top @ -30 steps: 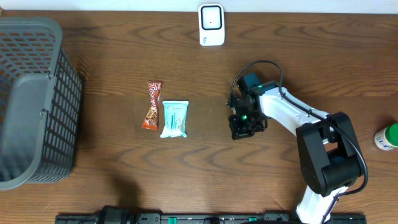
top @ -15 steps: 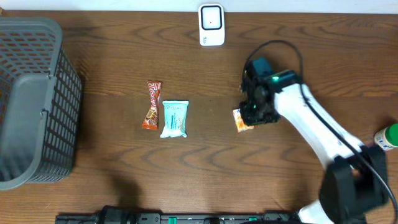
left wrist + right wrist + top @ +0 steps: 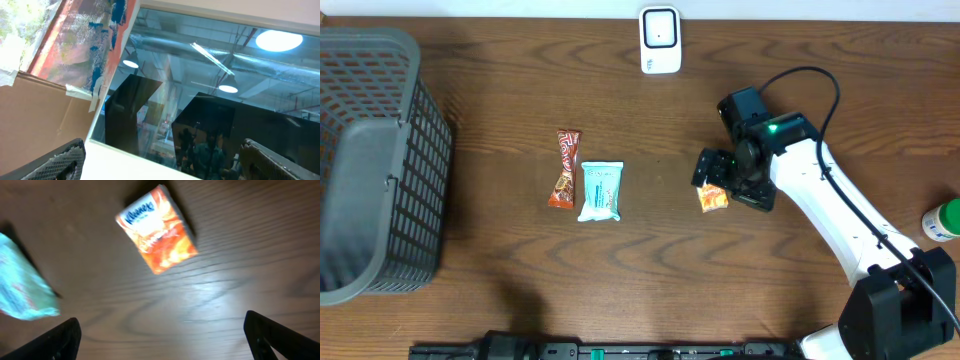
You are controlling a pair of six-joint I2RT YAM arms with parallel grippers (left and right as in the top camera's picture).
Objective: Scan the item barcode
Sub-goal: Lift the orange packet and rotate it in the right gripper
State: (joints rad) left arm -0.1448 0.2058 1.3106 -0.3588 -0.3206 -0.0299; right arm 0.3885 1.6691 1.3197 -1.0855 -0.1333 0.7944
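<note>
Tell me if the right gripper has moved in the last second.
Yes: the right gripper rose, uncovering the orange tissue pack.

At nine o'clock overhead the basket [image 3: 380,160] runs off the picture's edge, and at three o'clock what looks like a green-capped bottle [image 3: 942,220] is half cut away. The scanner [image 3: 660,40] is too small to read. In the right wrist view the orange tissue pack [image 3: 157,229] is fairly sharp, but its small print is illegible. A blue packet [image 3: 22,280] is clipped at nine o'clock, and the right gripper [image 3: 160,337] shows only as stubs at five and seven o'clock.
</note>
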